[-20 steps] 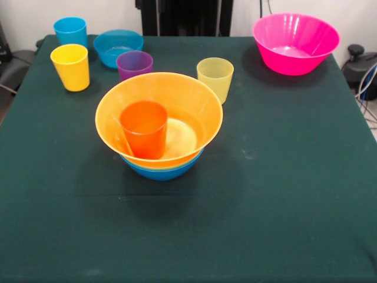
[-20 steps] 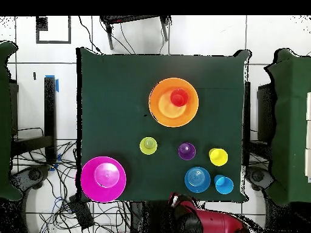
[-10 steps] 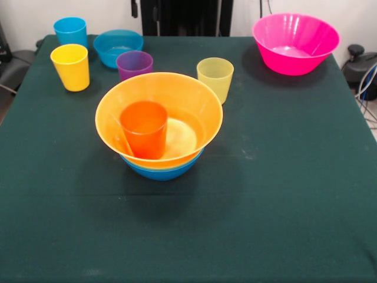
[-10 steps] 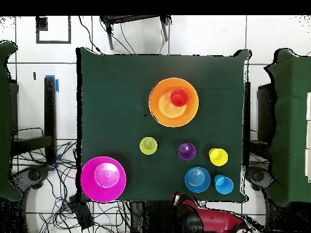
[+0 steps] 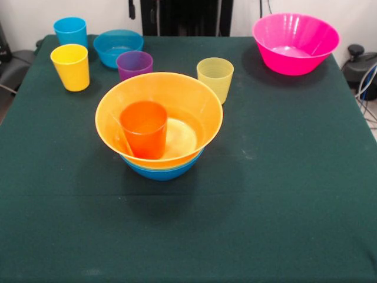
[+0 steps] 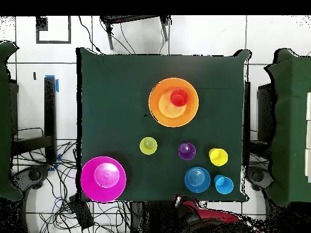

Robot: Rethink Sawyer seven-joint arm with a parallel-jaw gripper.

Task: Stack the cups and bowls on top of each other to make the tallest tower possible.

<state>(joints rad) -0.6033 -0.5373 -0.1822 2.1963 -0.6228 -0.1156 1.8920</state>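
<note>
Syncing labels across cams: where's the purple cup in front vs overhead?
Front view: purple cup upper left, between the small blue bowl behind it and the orange-yellow bowl in front.
Overhead view: purple cup right of centre, lower half, between the pale yellow-green cup and the yellow cup.
Shared landmark: the orange-yellow bowl holding the orange cup.

cups 5: orange cup (image 5: 144,128); yellow cup (image 5: 70,66); blue cup (image 5: 70,31); purple cup (image 5: 134,63); pale yellow-green cup (image 5: 215,78) | bowls 4: orange-yellow bowl (image 5: 188,101); blue bowl beneath it (image 5: 162,171); small blue bowl (image 5: 118,47); pink bowl (image 5: 295,43)
</note>
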